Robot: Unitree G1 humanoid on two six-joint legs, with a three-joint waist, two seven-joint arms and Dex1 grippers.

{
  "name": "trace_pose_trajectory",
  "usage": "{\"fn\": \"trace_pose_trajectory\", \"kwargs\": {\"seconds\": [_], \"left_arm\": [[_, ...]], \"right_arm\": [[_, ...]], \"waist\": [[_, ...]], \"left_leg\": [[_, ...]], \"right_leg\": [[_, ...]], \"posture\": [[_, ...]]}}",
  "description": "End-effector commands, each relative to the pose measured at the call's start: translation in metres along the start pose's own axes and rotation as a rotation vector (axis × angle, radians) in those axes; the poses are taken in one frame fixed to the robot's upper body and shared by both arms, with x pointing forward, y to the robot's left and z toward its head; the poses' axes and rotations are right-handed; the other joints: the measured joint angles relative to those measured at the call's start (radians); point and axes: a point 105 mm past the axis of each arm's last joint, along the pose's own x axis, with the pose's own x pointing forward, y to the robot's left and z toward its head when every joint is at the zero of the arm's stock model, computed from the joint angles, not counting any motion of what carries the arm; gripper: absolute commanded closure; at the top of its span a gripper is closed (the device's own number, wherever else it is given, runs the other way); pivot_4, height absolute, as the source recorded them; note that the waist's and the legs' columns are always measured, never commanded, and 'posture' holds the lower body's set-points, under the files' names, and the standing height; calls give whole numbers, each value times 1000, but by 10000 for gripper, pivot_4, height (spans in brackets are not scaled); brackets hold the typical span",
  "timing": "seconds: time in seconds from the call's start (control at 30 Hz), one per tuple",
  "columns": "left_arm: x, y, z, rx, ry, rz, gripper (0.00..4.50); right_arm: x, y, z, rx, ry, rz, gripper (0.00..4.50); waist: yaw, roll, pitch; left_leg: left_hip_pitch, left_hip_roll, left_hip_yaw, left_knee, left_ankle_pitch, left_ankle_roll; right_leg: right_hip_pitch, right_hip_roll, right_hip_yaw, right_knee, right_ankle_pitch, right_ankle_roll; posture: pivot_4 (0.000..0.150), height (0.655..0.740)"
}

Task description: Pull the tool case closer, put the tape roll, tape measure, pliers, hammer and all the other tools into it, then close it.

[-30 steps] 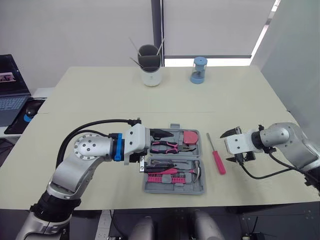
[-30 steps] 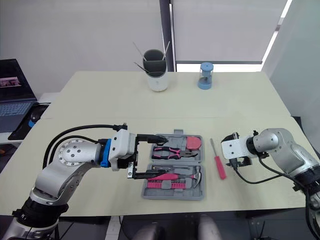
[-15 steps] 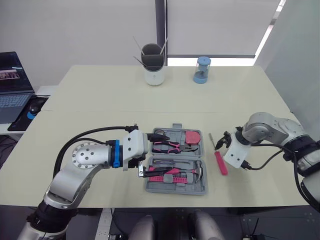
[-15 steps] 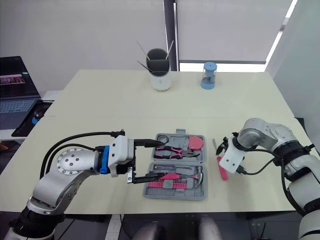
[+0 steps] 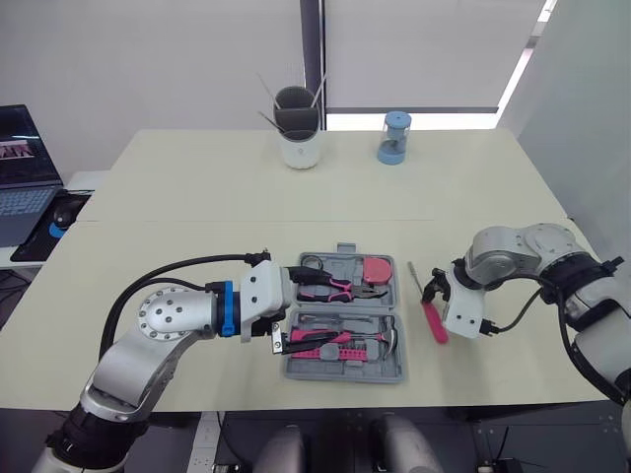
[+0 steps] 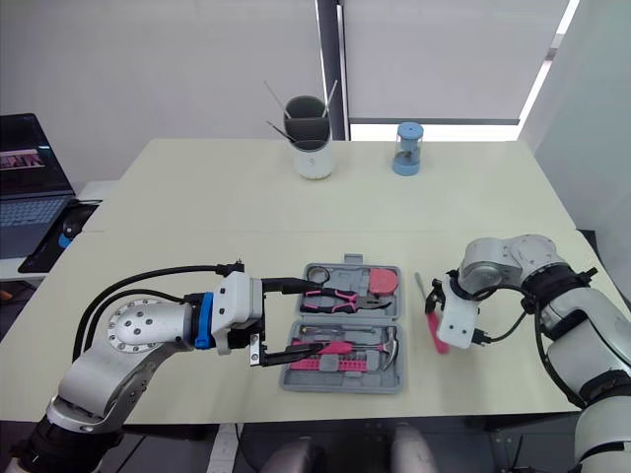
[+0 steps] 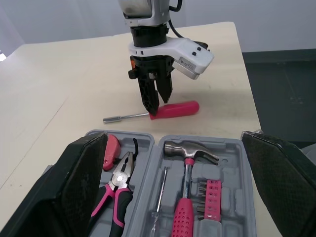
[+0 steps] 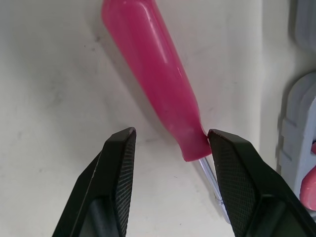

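Head camera: the open grey tool case (image 5: 345, 375) sits near the pale counter's (image 5: 197, 197) front edge, the left tool (image 5: 301, 304), fingers spread, straddling its left side. A cup of sticks (image 5: 296, 128), a blue canister (image 5: 391, 136) and a laptop (image 5: 18, 158) stand well clear at the back and side.

Left wrist camera: pliers (image 7: 121, 182) and hammer (image 7: 190, 150) lie bedded in the case; the right tool (image 7: 157, 101) points down at the pink screwdriver (image 7: 173, 109), lying on the counter just beside the case.

Right wrist camera: its fingers stand apart, the handle's neck crowding one pad (image 8: 237, 177); centring across the handle before closing looks the surer grip.
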Motion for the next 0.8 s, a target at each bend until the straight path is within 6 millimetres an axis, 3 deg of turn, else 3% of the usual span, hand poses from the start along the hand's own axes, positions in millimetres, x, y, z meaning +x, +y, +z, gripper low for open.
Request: {"fn": "trace_pose_trajectory", "kwargs": {"seconds": [0.03, 0.17, 0.47, 0.73, 0.8], "left_arm": [[-3, 0, 10, 47, -11, 10, 0], [-2, 0, 11, 45, -7, 10, 0], [-2, -3, 10, 41, 4, 2, 0], [0, -5, 14, 43, 1, -8, 0], [0, -4, 15, 43, 1, -9, 0]], "right_arm": [[-3, -5, -5, -39, 19, -5, 19599], [3, -9, -3, -70, 15, 0, 19599], [9, -16, -1, -59, -3, -21, 38100], [2, -11, -2, 12, -11, -50, 38273], [-5, -7, -4, 169, -23, -97, 38273]], "waist": [[0, 0, 0], [-1, 0, 0], [-6, 0, 0], [-4, 0, 0], [-3, 0, 0]], "left_leg": [[0, 0, 0, 0, 0, 0], [0, 0, 0, 0, 0, 0], [3, 2, 1, 0, 1, -1], [4, 3, 1, 0, 1, 0], [4, 3, 1, 0, 1, 0]], "right_leg": [[0, 0, 0, 0, 0, 0], [0, 0, 0, 0, 0, 0], [1, 2, 1, 1, 1, -2], [2, 3, 0, 3, 2, -3], [2, 3, 1, 3, 2, -3]], "posture": [[1500, 7400], [1500, 7400], [1500, 7400], [1500, 7400], [1500, 7400]]}}
